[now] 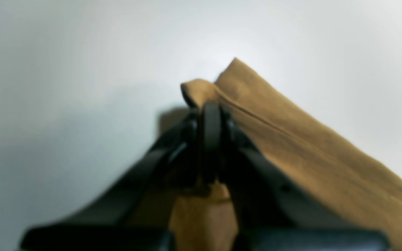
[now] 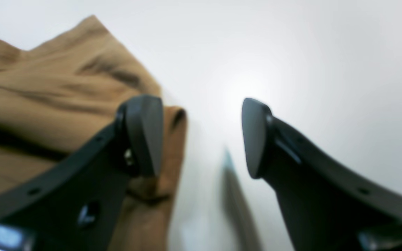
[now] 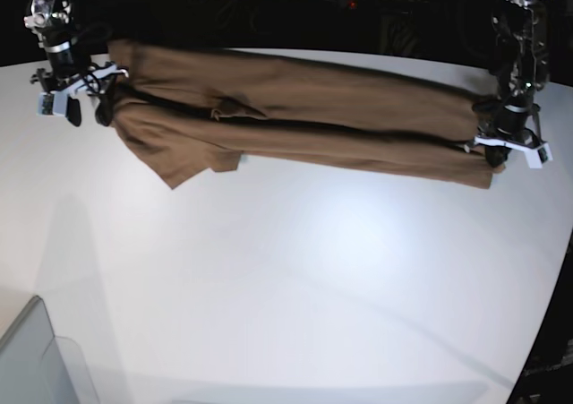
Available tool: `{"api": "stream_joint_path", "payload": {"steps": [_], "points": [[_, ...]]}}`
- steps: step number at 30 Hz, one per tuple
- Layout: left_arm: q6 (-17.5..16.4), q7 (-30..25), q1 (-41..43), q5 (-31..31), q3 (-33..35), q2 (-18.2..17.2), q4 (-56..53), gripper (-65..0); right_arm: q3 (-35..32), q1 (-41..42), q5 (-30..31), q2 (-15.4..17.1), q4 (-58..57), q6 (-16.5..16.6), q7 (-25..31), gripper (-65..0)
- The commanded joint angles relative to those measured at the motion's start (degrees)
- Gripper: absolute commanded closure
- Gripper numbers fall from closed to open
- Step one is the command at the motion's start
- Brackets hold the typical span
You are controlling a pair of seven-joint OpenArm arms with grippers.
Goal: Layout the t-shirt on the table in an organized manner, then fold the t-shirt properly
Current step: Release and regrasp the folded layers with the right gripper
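T-shirt [image 3: 295, 117] stretched across table [image 3: 295, 279] — left hand [image 1: 210, 118] clamped on it, right hand [image 2: 201, 136] apart.

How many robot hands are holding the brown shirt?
1. The left gripper pinches the plain brown cloth t-shirt at the base view's right end. The right gripper, at the other end, has its fingers spread open, holding nothing.

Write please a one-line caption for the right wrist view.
Open right gripper beside the brown t-shirt on the white table.
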Motion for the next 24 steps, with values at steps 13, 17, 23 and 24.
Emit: {"api": "stream_joint_path", "payload": {"steps": [13, 17, 23, 24], "points": [[0.5, 0.7, 0.1, 0.2, -0.2, -0.5, 0.9, -0.3, -10.2, 15.7, 0.6, 1.1, 7.5, 0.0, -14.7, -36.5], [0.5, 0.7, 0.1, 0.2, -0.2, -0.5, 0.6, -0.3, -14.6, 19.0, 0.6, 0.9, 3.1, 0.0, -16.9, -36.5], [0.5, 0.7, 0.1, 0.2, -0.2, -0.5, 0.4, -0.3, -18.8, 21.9, 0.6, 1.3, -5.6, 0.0, -16.7, -36.5], [0.5, 0.7, 0.1, 0.2, -0.2, -0.5, 0.3, -0.3, -18.8, 22.4, 0.6, 1.3, -6.9, 0.0, -16.6, -36.5]]}}
